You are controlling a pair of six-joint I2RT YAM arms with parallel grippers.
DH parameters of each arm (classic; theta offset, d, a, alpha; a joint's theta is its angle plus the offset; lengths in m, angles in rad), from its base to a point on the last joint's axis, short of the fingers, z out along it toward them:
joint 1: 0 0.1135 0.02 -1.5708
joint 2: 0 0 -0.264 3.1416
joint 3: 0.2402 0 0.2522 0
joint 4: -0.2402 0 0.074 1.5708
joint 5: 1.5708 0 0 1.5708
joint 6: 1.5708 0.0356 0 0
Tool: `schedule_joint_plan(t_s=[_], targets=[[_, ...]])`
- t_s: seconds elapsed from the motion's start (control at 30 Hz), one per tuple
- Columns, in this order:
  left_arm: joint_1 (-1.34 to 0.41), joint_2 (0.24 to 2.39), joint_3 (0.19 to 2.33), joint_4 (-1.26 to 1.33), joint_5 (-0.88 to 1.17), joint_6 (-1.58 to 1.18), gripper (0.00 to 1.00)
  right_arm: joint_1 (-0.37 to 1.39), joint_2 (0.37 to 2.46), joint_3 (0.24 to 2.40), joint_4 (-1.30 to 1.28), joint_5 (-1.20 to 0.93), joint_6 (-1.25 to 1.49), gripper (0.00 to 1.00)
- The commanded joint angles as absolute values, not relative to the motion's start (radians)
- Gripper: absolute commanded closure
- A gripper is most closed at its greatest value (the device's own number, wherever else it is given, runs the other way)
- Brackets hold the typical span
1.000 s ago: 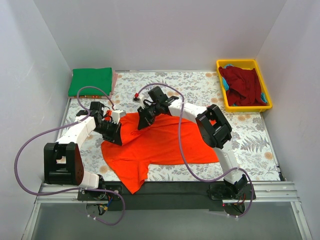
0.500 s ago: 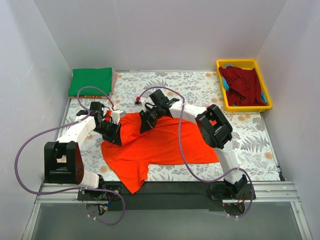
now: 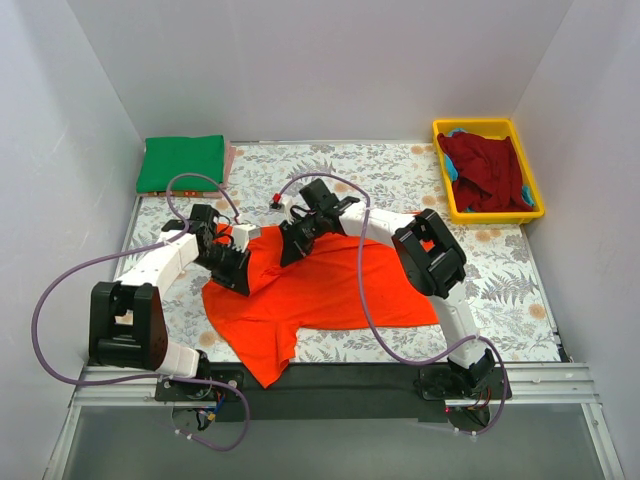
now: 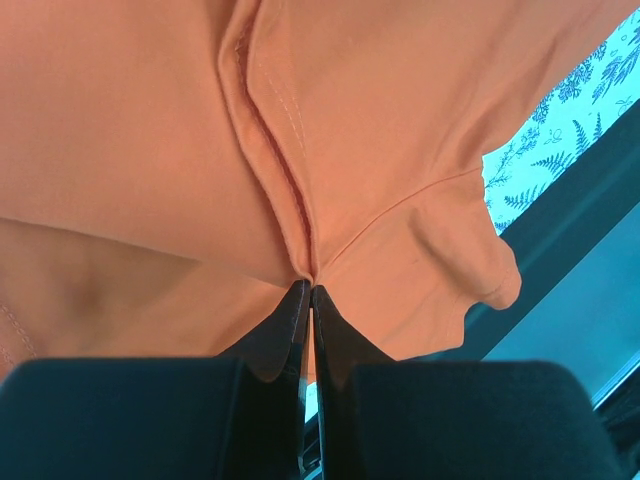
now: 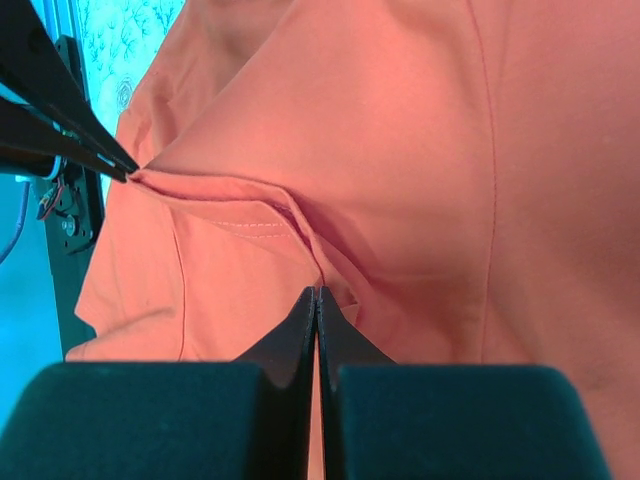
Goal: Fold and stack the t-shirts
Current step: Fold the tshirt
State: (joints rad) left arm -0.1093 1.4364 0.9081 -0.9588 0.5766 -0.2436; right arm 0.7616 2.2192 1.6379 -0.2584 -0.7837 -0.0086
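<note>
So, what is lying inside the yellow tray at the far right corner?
A crumpled dark red t-shirt fills the yellow tray. A few light blue bits show at its edges; what lies beneath is covered.

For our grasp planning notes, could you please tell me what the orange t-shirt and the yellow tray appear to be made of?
The orange t-shirt looks like soft matte knit cloth, possibly cotton: it creases, drapes and shows stitched seams in the wrist views. The yellow tray looks like rigid plastic with a smooth finish: straight walls and an even rim.
</note>
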Motion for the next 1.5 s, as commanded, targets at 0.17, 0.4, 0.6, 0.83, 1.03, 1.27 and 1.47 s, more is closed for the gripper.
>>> schedule_joint_plan(t_s=[0.17, 0.4, 0.6, 0.83, 1.03, 1.27, 1.47], targets=[[-0.039, 1.434, 1.001, -0.966, 0.629, -0.258, 0.69, 0.764, 2.115, 1.571, -0.25, -0.85, -0.07, 0.9], [0.196, 1.601, 1.273, -0.85, 0.703, -0.363, 0.64, 0.68, 1.988, 1.548, -0.296, -0.827, -0.095, 0.56], [0.213, 1.715, 1.338, -0.7, 0.664, -0.534, 0.63, 0.464, 1.933, 1.528, -0.412, -0.802, -0.132, 0.61], [0.264, 1.807, 1.301, -0.583, 0.718, -0.675, 0.47, 0.258, 1.907, 1.464, -0.517, -0.628, -0.274, 0.69], [0.264, 1.85, 1.269, -0.531, 0.706, -0.739, 0.4, 0.16, 1.928, 1.419, -0.537, -0.529, -0.353, 0.73], [0.262, 1.907, 1.224, -0.485, 0.765, -0.792, 0.39, 0.104, 1.977, 1.427, -0.538, -0.451, -0.374, 0.76], [0.264, 1.943, 1.238, -0.393, 0.752, -0.851, 0.38, 0.084, 2.039, 1.44, -0.538, -0.35, -0.408, 0.77]])
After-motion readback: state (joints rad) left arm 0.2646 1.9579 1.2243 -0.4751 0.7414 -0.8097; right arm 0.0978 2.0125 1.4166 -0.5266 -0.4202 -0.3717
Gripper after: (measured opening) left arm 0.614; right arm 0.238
